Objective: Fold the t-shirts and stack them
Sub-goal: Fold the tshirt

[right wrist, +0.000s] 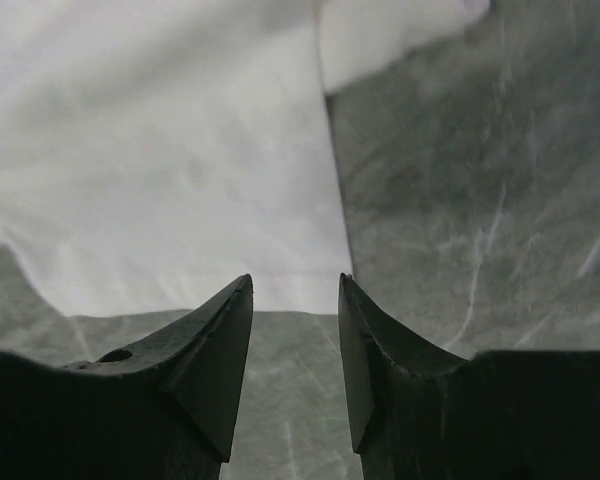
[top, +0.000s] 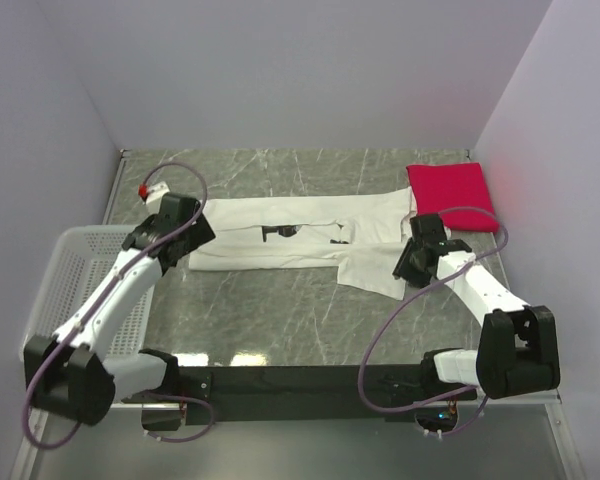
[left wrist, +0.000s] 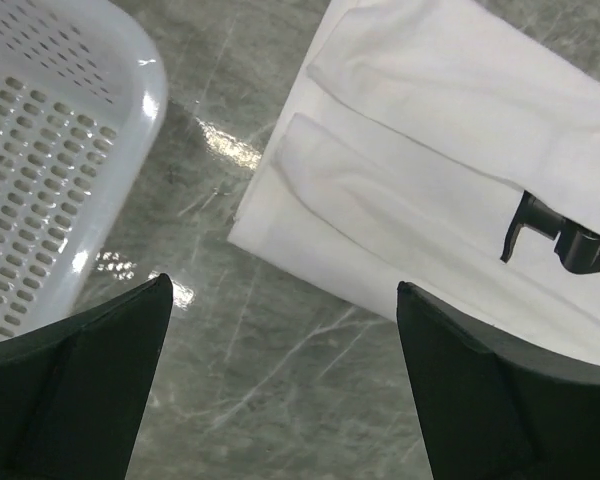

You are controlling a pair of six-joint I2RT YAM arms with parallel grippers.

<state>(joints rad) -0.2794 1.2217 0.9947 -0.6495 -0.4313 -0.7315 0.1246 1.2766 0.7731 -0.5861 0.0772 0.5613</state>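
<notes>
On the grey table [top: 280, 320], your white t-shirt [top: 300, 240] lies as a long limp band, the folded red t-shirt [top: 450, 190] at its right end; pinch its soft end edges, as left gripper [left wrist: 282, 285] and right gripper [right wrist: 295, 278] both stand parted and empty.

- One white t-shirt [top: 300, 238] and one red t-shirt [top: 450, 193] are lying on one bench [top: 280, 310].
- One basket [top: 65, 275] is sitting there.
- Two are hovering: left pincer [left wrist: 282, 286], right pincer [right wrist: 295, 284].

The top camera sits high at 6 o'clock, facing 12 and taking in the whole grey marbled tabletop [top: 280, 310]. Both wrist cameras look down from close range. Each shares the flat white black-printed t-shirt [top: 280, 240] with the top view: left its 9 o'clock end, right its 3 o'clock end.
</notes>
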